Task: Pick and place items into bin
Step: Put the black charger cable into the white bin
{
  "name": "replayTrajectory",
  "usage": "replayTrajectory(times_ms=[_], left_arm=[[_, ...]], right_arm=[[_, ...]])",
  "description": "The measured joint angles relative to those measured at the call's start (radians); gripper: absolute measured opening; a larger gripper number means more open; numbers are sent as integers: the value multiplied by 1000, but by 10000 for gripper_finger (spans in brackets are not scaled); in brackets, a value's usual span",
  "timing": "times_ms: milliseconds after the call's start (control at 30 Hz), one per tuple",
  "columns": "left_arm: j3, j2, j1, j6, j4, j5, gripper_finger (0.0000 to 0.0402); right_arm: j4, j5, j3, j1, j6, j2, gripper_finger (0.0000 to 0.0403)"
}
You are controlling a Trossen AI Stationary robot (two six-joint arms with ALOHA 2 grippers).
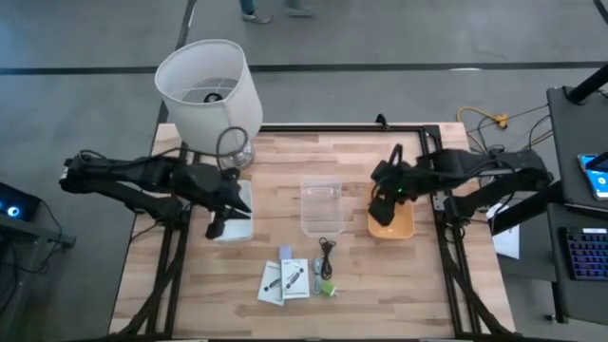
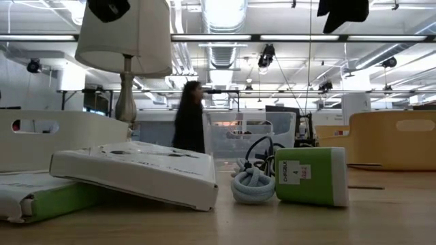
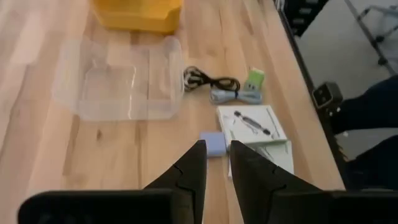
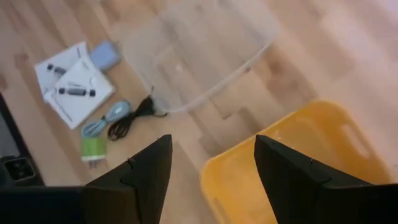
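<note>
Two flat white packets [image 1: 283, 281] with dark pen prints lie overlapping near the table's near edge. A thin black cable [image 1: 326, 251], a tiny green piece [image 1: 328, 288] and a tiny blue-grey piece [image 1: 286, 253] lie around them. A clear bin [image 1: 320, 204] stands at the table's middle. My left gripper [image 1: 217, 226] hovers by a white bin [image 1: 239, 201], its fingers [image 3: 193, 165] a narrow gap apart and empty. My right gripper [image 1: 380, 211] hangs half open and empty over a yellow bin [image 1: 399, 226]. The packets [image 3: 252, 124], cable [image 3: 211, 81] and green piece [image 3: 254, 78] also show in the left wrist view.
A big white lampshade [image 1: 209, 84] on its lamp stands at the table's far left corner, behind the white bin. A pale blue coiled cord [image 3: 233, 96] lies beside the green piece. A person [image 2: 189, 116] stands in the room beyond the table. Bare wood lies at the near left and near right.
</note>
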Motion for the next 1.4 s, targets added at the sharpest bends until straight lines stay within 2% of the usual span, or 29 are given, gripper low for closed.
replayTrajectory(times_ms=[300, 367, 533, 600, 767, 1033, 1200, 1400], left_arm=[[-1, -32, -35, -5, -9, 6, 56], [-1, -36, -35, -47, 3, 16, 56], [-4, 6, -35, -129, 89, 156, 56], [-4, 34, -36, -128, 135, 165, 56], [-4, 86, -35, -153, 141, 144, 56], [29, 178, -59, -370, 154, 83, 56], [58, 241, -131, -424, 174, 28, 56], [132, 302, -187, -423, 224, -48, 56]], right_arm=[[53, -5, -1, 70, 107, 91, 215], [70, -5, -1, 81, 126, 98, 215], [89, -17, -1, 124, 162, 115, 215], [90, -13, -2, 146, 156, 126, 215], [82, 20, -2, 192, 122, 137, 215], [70, 48, -14, 262, 79, 129, 215], [72, 53, -45, 262, 71, 130, 215], [94, 122, -48, 236, 103, 129, 214]])
